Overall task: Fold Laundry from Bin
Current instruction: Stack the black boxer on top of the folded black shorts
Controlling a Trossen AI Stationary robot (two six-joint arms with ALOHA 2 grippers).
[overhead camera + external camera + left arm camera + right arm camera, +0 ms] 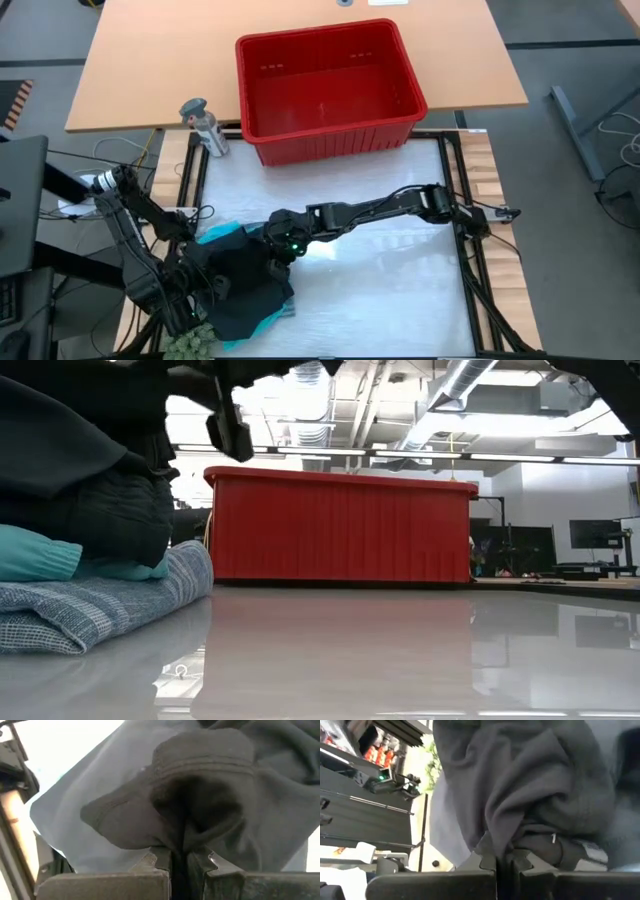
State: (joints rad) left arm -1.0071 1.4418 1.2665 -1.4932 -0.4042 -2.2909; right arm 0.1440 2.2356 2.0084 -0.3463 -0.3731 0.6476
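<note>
A pile of laundry sits at the table's near left. A blue-grey striped garment [100,605] lies at the bottom, a turquoise one [222,233] rests on it, and a black garment [245,285] is draped over both. My left gripper [215,287] is shut on the black garment at its left side. My right gripper [283,247] is shut on it at its far right side. The red bin [325,90] stands at the table's far edge, its floor bare. My left gripper pinches a bunched fold of the black garment [176,827] between its two fingers, with a stitched hem [205,766] just beyond; several layers are gathered there. The cloth bulges slack past the fingertips. My right gripper pinches a gathered fold of the same garment [506,832] between its two fingers. The cloth rises slack in creases beyond them, and the garment's lower part rests on the pile.
A small grey bottle [205,125] stands left of the bin. A green bushy thing [190,345] sits at the near left corner. Dark frame rails [455,200] run along the table's sides. The glossy white surface [400,290] stretches right of the pile.
</note>
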